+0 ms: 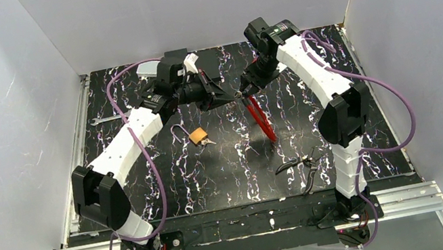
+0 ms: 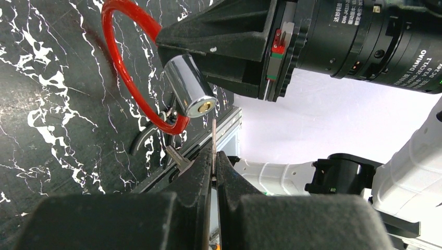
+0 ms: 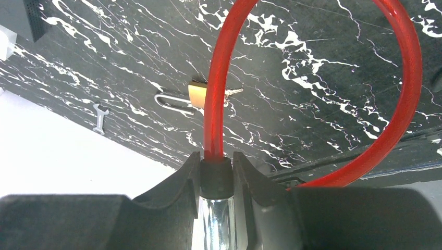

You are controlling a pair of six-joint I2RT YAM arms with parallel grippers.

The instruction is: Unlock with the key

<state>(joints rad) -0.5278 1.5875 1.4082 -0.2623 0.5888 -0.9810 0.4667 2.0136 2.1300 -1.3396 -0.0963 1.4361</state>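
Okay, both arms were up over the table [image 1: 228,179], meeting at about 12 o'clock from its middle. My right gripper [image 3: 216,172] was clamped on the cable lock [image 1: 260,118], fingers squeezing the black collar [image 3: 216,179] where the red cable enters the body. The chrome cylinder [image 2: 188,86] stuck out of that grip, tilted, its brass keyhole [image 2: 205,108] facing down toward the left wrist camera. The red loop hung below the grip in the top view, toward 5 o'clock.

My left gripper [image 2: 213,156] was pinched tight on the key [image 2: 213,136]. I saw the blade edge-on, a thin line rising straight out from between the fingertips. Its tip sat just beside the cylinder's face, at about 5 o'clock from the keyhole, and not inside it. Whether tip and chrome touched, I could not tell.

Elsewhere on the table, a small brass padlock [image 1: 198,134] lay at 9 o'clock, close to the middle, with a little key beside it. Pliers [image 1: 305,166] lay at 4 o'clock, near the right arm. A wrench [image 1: 106,119] lay at 10 o'clock by the left edge.
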